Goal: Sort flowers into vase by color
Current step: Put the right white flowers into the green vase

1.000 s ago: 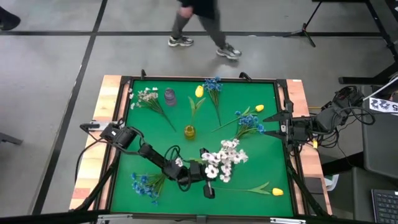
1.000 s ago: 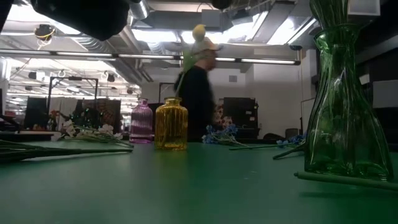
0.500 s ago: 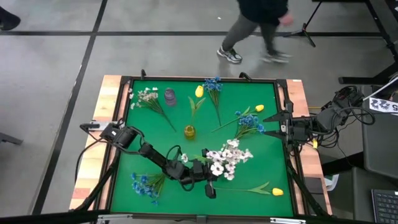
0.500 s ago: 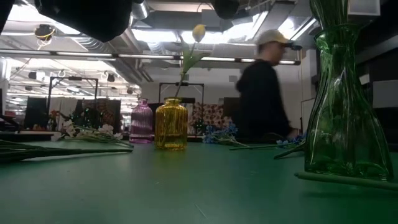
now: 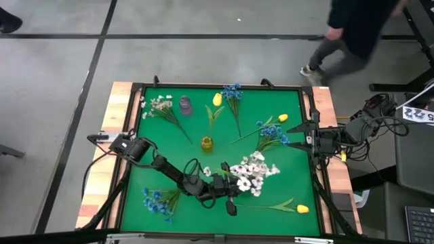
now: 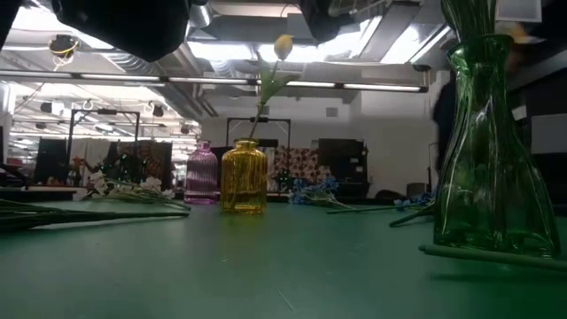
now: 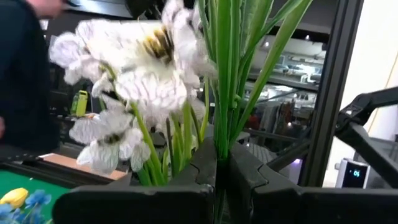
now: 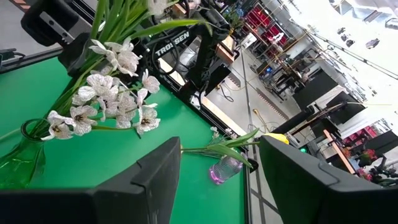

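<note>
1. Left gripper [image 5: 218, 184] pinches white sprig [image 5: 249, 171] stems near the table's [image 5: 285, 102] front edge, in green vase [image 6: 493, 168].
2. Yellow vase [image 5: 207, 143] holds one tulip [image 5: 217, 99]; others lie loose.
3. Right gripper [image 5: 304, 140], spread, waits at the right edge.

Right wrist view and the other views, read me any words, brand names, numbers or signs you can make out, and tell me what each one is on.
"TROSSEN": white letters on the dark left arm above the white flowers, right wrist view.
Small lit display on a device in the left wrist view: too blurred to read.
Black-and-white marker sheet beside the table, high view: a pattern and a "5".
Low view: no readable text.
</note>
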`<state>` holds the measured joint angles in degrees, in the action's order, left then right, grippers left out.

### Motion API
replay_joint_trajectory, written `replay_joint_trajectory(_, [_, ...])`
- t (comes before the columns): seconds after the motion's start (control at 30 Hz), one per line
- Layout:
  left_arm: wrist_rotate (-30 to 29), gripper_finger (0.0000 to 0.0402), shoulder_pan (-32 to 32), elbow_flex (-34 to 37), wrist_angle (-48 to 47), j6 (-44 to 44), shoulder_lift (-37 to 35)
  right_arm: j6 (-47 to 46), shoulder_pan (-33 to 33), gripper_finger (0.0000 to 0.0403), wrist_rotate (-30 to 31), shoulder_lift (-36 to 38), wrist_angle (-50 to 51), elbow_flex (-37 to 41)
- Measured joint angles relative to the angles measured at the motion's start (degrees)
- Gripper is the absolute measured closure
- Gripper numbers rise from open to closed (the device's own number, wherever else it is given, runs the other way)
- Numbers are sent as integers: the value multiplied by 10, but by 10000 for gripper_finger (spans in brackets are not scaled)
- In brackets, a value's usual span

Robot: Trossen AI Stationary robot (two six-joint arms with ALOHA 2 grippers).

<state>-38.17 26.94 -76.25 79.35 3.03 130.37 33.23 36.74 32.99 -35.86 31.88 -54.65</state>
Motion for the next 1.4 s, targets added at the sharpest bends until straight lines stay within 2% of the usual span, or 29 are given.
replay_joint_trajectory(0.8, [-17,392,-11,0,-90,-60,0,-5,0,185,0,0,1,0])
replay_joint_trajectory(1.17, [-17,321,-11,0,-94,-76,0,-23,0,185,0,0,18,0])
replay_joint_trajectory(1.4, [-17,263,-11,0,-96,-74,0,-31,0,185,-7,0,22,0])
